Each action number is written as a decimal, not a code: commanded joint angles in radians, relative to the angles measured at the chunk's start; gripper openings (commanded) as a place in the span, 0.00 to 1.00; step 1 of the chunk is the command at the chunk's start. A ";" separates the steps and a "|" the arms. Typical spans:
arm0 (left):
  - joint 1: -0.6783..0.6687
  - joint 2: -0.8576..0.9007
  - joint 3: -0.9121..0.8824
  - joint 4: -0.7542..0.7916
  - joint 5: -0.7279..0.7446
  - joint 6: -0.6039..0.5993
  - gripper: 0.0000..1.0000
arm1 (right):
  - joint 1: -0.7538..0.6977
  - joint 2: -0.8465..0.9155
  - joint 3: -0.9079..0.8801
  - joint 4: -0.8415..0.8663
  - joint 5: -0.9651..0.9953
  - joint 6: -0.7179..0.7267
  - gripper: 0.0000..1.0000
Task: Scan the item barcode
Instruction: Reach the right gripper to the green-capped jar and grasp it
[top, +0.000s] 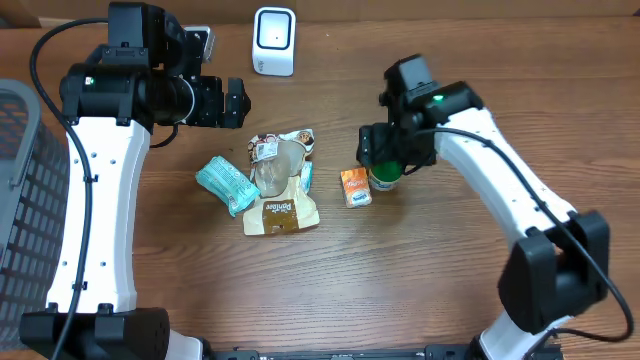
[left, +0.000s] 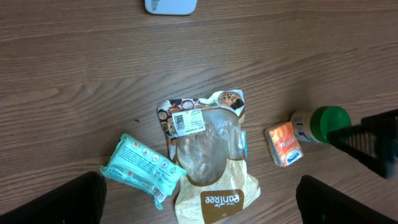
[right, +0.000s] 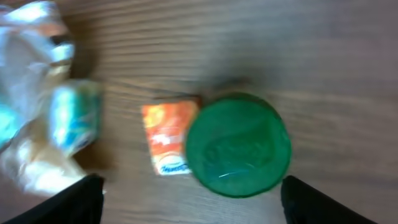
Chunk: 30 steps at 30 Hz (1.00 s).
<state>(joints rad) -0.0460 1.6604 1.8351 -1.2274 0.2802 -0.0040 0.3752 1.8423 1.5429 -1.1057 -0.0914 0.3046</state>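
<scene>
Wood-grain desk (top: 480, 60) lies bare along its right side and near edge, with a dark mesh basket (top: 18, 180) at the left border and a white barcode scanner (top: 274, 40) by the far edge. The right pincer (top: 388, 162) hangs over the green-lidded jar (right: 238, 144), its fingers (right: 81, 199) spread wide to either side and clear of it. An orange packet (right: 166, 137) sits just beside the jar. The left pincer (top: 238, 102) gapes wide and empty above a bread bag (left: 208, 162) and a teal packet (left: 140, 165).
</scene>
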 joint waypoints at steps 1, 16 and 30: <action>0.000 0.004 0.006 0.002 0.000 0.008 1.00 | -0.006 0.014 0.022 0.000 0.125 0.239 0.83; 0.000 0.004 0.006 0.002 0.000 0.008 1.00 | -0.003 0.051 -0.075 0.079 0.090 0.362 0.78; 0.000 0.004 0.006 0.002 0.000 0.008 1.00 | 0.002 0.102 -0.082 0.107 0.090 0.220 0.57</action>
<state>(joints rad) -0.0460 1.6604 1.8351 -1.2274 0.2802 -0.0040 0.3740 1.9377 1.4658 -1.0096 0.0048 0.6098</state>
